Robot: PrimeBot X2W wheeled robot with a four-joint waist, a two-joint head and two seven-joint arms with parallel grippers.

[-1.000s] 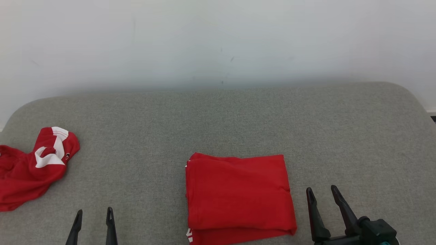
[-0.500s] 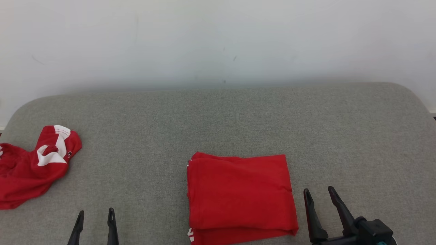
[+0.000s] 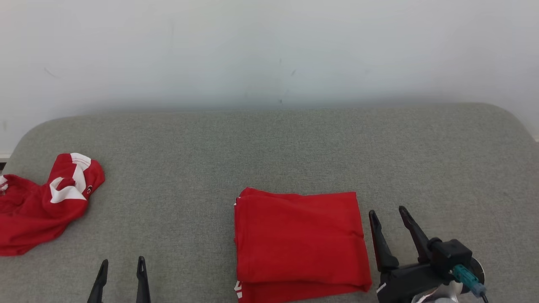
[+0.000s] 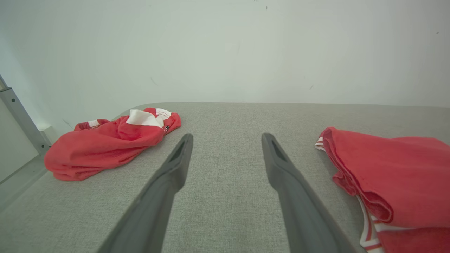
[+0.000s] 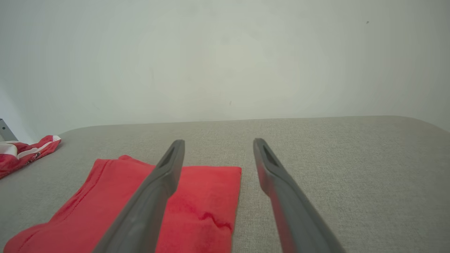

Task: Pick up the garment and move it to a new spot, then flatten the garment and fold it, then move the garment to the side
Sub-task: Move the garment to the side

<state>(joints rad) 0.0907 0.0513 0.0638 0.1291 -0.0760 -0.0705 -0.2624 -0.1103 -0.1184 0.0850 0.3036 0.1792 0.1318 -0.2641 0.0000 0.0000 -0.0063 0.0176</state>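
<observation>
Head view showed the folded red garment (image 3: 300, 240) lying flat on the grey padded table (image 3: 269, 143), near the front edge and a little right of centre. It was a squarish stack with a sliver of white print at its near left corner. The right gripper (image 3: 387, 210) stood just beside the garment's right edge, its two dark fingers spread wide and pointing toward the far side, with nothing between them. The left gripper (image 3: 122, 259) sat at the near edge, left of centre, its fingers likewise parted and empty, and bare table lay between it and the folded red garment. Well off to the left, by the table's rounded end, a crumpled red-and-white garment (image 3: 42, 208) lay in a heap. A plain white wall (image 3: 269, 50) rose behind the table's far edge. From the left wrist camera, the crumpled garment lay to the far left of the parted fingers and the folded one to their right, neither touched. From the right wrist camera, one finger crossed in front of the folded garment's right part; whether it touched the cloth could not be told.
</observation>
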